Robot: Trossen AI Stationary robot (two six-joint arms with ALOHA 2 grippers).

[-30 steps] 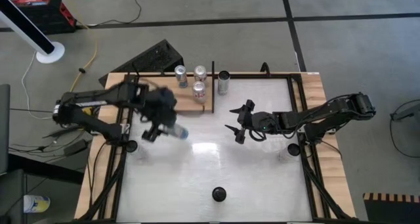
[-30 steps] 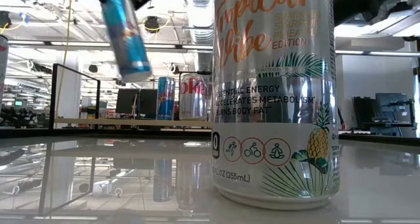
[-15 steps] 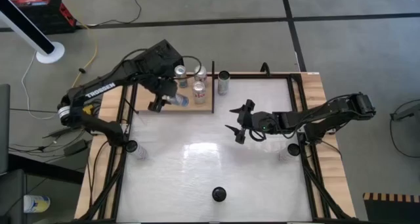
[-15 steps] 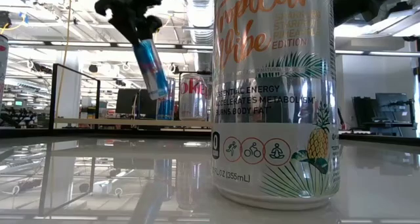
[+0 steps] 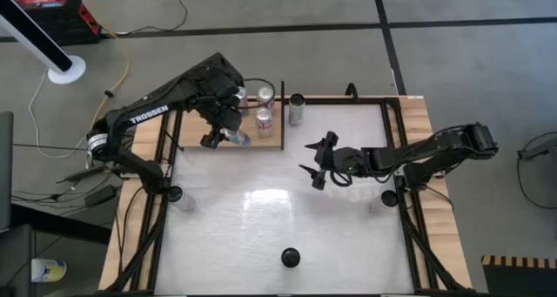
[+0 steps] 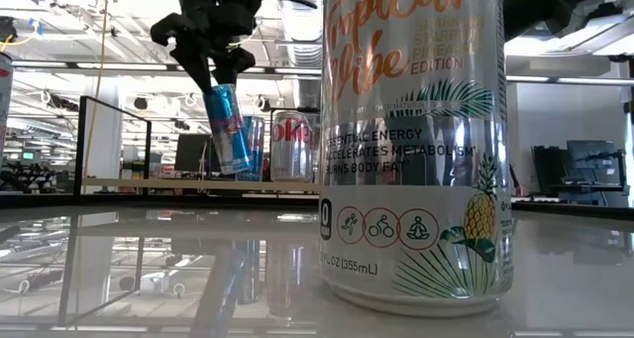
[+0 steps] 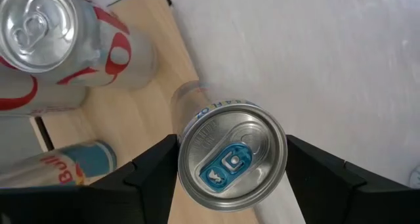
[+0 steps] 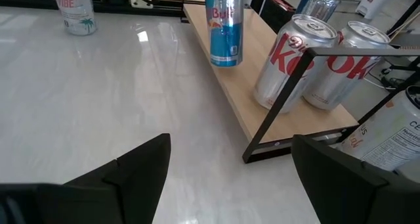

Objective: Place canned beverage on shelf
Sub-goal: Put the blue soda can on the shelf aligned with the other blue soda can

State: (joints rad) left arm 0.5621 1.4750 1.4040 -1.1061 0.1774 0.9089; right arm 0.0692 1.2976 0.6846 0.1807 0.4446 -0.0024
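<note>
My left gripper (image 5: pixel 221 128) is shut on a blue and silver Red Bull can (image 6: pixel 228 128) over the near edge of the light-brown shelf (image 5: pixel 271 138) at the table's far left. The can's bottom (image 8: pixel 225 58) is at or just above the board; I cannot tell whether it touches. Two Coke cans (image 8: pixel 289 60) (image 8: pixel 342 66) and another Red Bull can (image 7: pixel 59 168) stand on the shelf by their bottoms. My right gripper (image 5: pixel 314 163) is open and empty above the white tabletop, right of the shelf. My left gripper pinches the Red Bull can's upper wall just below its top rim (image 7: pixel 197 129) between its two fingers (image 7: pixel 152 178). The fingers come from above, pointing down. The can hangs below them, a little tilted, over the shelf's near edge.
A silver can (image 5: pixel 297 108) stands on the table right of the shelf. A Tropical Vibe can (image 6: pixel 416 150) stands at the near edge (image 5: pixel 291 259), and a Peach Vibe can (image 8: pixel 75 10) at the near left. Black bars (image 8: pixel 308 99) frame the shelf's right end.
My left gripper has carried the Red Bull can from above the white tabletop toward the far edge to the shelf, then down toward the board. The can, strongly slanted before, now hangs nearer upright and lower.
</note>
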